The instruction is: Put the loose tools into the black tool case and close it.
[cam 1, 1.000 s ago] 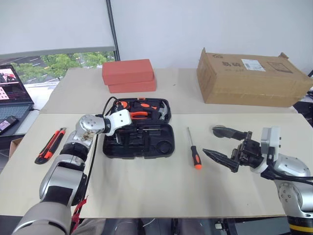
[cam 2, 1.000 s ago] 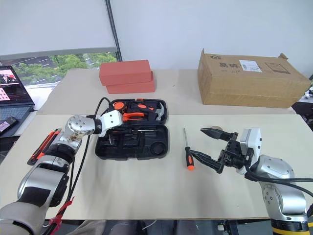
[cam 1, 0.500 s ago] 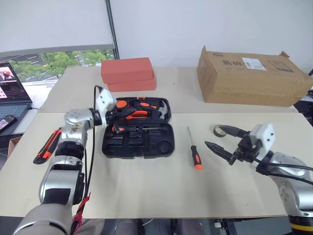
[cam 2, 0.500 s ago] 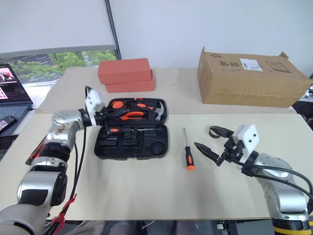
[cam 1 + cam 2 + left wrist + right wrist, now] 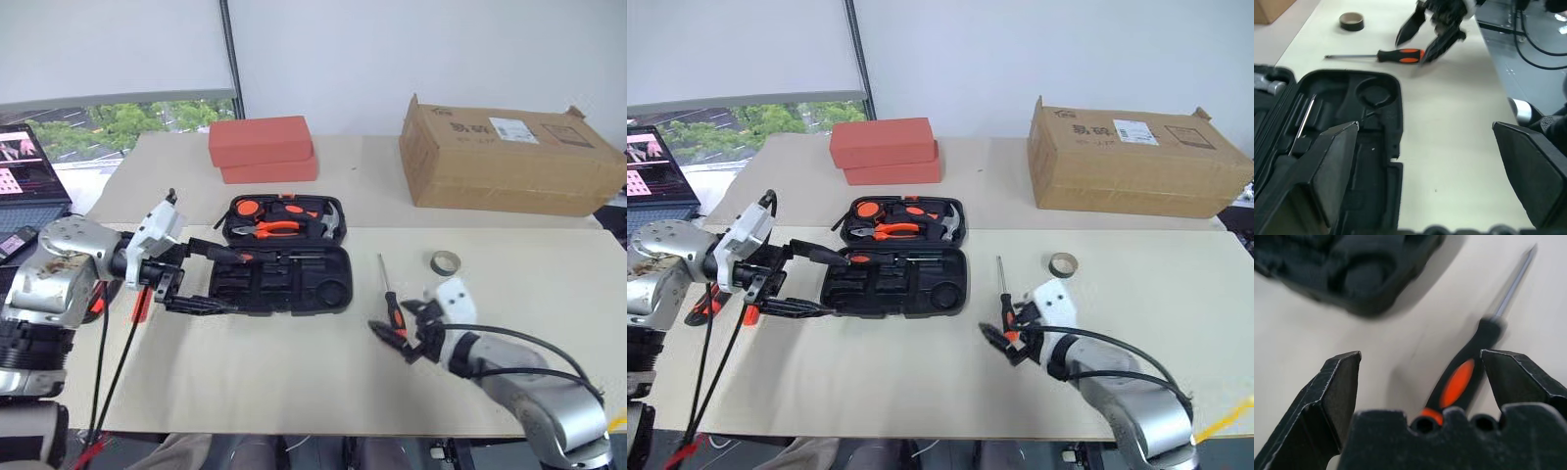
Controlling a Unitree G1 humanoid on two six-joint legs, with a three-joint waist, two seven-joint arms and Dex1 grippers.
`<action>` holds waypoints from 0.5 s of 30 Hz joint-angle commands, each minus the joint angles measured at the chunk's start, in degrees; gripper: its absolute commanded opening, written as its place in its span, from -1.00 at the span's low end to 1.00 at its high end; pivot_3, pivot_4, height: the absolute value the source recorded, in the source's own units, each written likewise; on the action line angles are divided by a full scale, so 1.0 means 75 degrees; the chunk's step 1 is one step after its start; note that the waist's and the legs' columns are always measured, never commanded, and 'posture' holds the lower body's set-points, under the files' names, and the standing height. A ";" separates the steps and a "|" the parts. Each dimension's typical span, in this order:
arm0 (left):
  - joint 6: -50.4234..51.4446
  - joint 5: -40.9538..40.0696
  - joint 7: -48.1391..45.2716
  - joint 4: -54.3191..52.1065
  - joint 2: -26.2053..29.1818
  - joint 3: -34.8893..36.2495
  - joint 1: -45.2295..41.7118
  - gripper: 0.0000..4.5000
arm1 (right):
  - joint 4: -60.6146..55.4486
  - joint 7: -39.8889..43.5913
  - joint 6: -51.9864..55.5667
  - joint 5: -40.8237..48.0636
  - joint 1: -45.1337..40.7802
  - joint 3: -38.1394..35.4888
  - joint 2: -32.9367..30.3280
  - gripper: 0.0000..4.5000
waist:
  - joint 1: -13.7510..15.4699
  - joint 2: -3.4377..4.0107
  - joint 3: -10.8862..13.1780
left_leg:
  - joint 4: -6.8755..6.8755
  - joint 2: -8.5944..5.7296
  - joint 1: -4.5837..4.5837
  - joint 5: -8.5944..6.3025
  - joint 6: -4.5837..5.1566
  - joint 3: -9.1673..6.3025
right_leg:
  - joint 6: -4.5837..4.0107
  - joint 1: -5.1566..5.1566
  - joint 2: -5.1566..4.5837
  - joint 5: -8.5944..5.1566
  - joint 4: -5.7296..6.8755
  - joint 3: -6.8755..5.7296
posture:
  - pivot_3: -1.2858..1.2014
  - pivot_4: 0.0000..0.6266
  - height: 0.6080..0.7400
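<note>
Tool case sits open at mid-surface, lid half toward the red boxes, tray half toward me.

Eye views: a second ago my left gripper was reaching into the case with fingers clenched. Now it has backed off to the case's left edge and the fingers are spread wide, nothing between them. An orange-and-black screwdriver lies along the top of the tray half, so I read that as a drop-off done. My right gripper has come down from hovering over to the right to low at the surface, at the handle end of the loose screwdriver. Tape roll is untouched, just beyond it. Utility knife is mostly hidden behind my left arm, still out on the surface left of the case.

Left wrist view: left fingers wide apart over the case's near corner, empty. Across the surface the right gripper straddles the loose screwdriver's handle.

Right wrist view: right fingers released, orange handle lying between them, closer to one finger. No contact that I can tell.

Meaning: one tool is in; screwdriver, tape and knife remain, case not closed. Next job is the screwdriver pickup with the right.
</note>
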 commanded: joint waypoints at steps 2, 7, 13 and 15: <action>-0.0542 0.0121 -0.0034 -0.0222 0.0056 -0.0057 -0.0064 0.99 | 0.0067 -0.0530 0.0344 -0.0448 -0.0084 0.0346 0.0163 1.00 | -0.0007 -0.0002 0.0000 | 0.0000 -0.0001 -0.0004 -0.0001 0.0002 0.0002 | 0.0000 -0.0004 0.0001 0.0000 -0.0001 -0.0001 | 0.03 -0.52 0.57; -0.0632 0.0233 -0.0034 -0.0205 0.0017 -0.0061 -0.0076 1.00 | 0.0142 -0.0748 0.0320 -0.0765 -0.0188 0.0509 0.0349 0.37 | -0.0086 -0.0002 0.0000 | -0.0004 0.0001 -0.0015 0.0023 -0.0039 0.0002 | -0.0002 -0.0018 0.0017 -0.0001 -0.0001 -0.0002 | 0.03 -0.52 0.57; -0.0627 0.0253 -0.0004 -0.0134 -0.0075 0.0143 -0.0090 1.00 | 0.0355 -0.0705 0.0048 -0.1019 -0.0479 0.0261 0.0309 -0.50 | -0.0074 -0.0003 0.0001 | -0.0003 0.0001 -0.0013 0.0018 -0.0032 0.0004 | 0.0000 -0.0016 0.0015 -0.0002 -0.0002 -0.0006 | 0.03 -0.52 0.57; -0.0543 0.0176 0.0091 -0.0153 -0.0019 0.0343 0.0022 1.00 | 0.0484 -0.0530 -0.0136 -0.1092 -0.0700 0.0077 0.0120 -0.55 | -0.0075 -0.0003 0.0001 | -0.0004 0.0001 -0.0016 0.0018 -0.0031 0.0003 | 0.0000 -0.0018 0.0014 -0.0002 -0.0003 -0.0005 | 0.03 -0.52 0.57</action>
